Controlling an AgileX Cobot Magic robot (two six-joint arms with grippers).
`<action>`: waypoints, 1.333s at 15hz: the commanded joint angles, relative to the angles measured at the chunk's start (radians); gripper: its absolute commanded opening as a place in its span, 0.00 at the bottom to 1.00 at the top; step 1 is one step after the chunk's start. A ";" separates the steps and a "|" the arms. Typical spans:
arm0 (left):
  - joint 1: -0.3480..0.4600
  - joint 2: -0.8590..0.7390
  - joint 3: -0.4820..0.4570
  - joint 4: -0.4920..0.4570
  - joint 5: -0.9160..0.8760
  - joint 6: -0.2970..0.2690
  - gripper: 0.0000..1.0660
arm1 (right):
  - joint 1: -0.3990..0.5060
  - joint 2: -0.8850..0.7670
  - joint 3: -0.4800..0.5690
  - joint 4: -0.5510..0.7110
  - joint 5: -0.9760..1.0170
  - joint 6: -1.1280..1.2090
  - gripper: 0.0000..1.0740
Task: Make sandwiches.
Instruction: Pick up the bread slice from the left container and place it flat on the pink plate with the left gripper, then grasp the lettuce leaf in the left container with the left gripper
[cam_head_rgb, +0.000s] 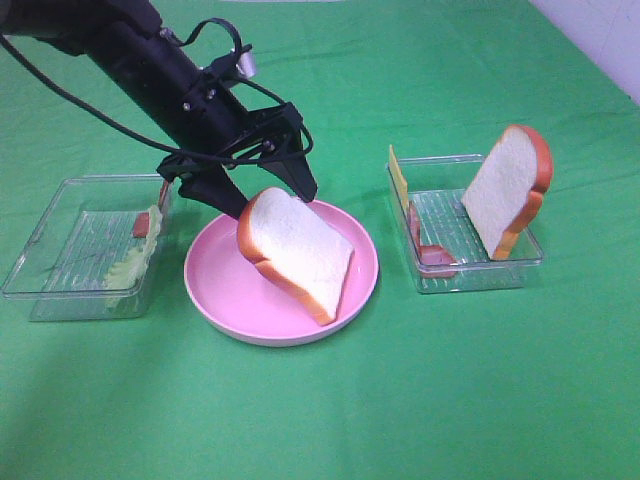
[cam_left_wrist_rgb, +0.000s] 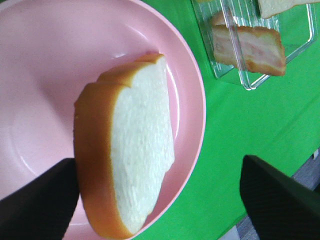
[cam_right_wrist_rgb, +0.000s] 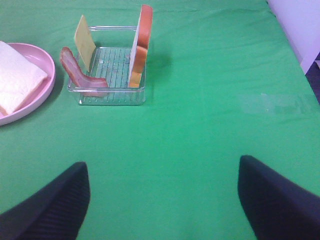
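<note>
On pink plate (cam_head_rgb: 215, 300) up front, bread slice (cam_head_rgb: 300, 250) lies tilted, prob. the sandwich base; L gripper (cam_head_rgb: 272, 202) over it, jaws wide, gripping nothing. R gripper (cam_right_wrist_rgb: 160, 200) likewise wide, empty. Farther back-right, tray (cam_head_rgb: 480, 272) w/ bacon (cam_head_rgb: 437, 256), cheese (cam_head_rgb: 398, 178) waits.

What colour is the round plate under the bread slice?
Pale pink. The round plate shows best in the exterior high view, beneath the orange-crusted white bread slice.

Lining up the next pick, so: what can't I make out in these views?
- Whether the left tool touches the bread slice: left wrist view, crust hides the contact.
- Right tool: absent from the exterior high view; wrist view's edge cuts its fingers.
- Red piece beside the lettuce: exterior high view, too small to identify.
</note>
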 joint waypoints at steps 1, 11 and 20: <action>-0.007 0.000 -0.077 0.098 0.062 -0.077 0.78 | -0.002 -0.014 0.005 -0.001 -0.010 -0.014 0.72; -0.005 0.000 -0.357 0.661 0.258 -0.445 0.77 | -0.002 -0.014 0.005 -0.001 -0.010 -0.014 0.72; -0.004 -0.011 -0.343 0.674 0.274 -0.465 0.67 | -0.002 -0.014 0.005 -0.001 -0.010 -0.014 0.72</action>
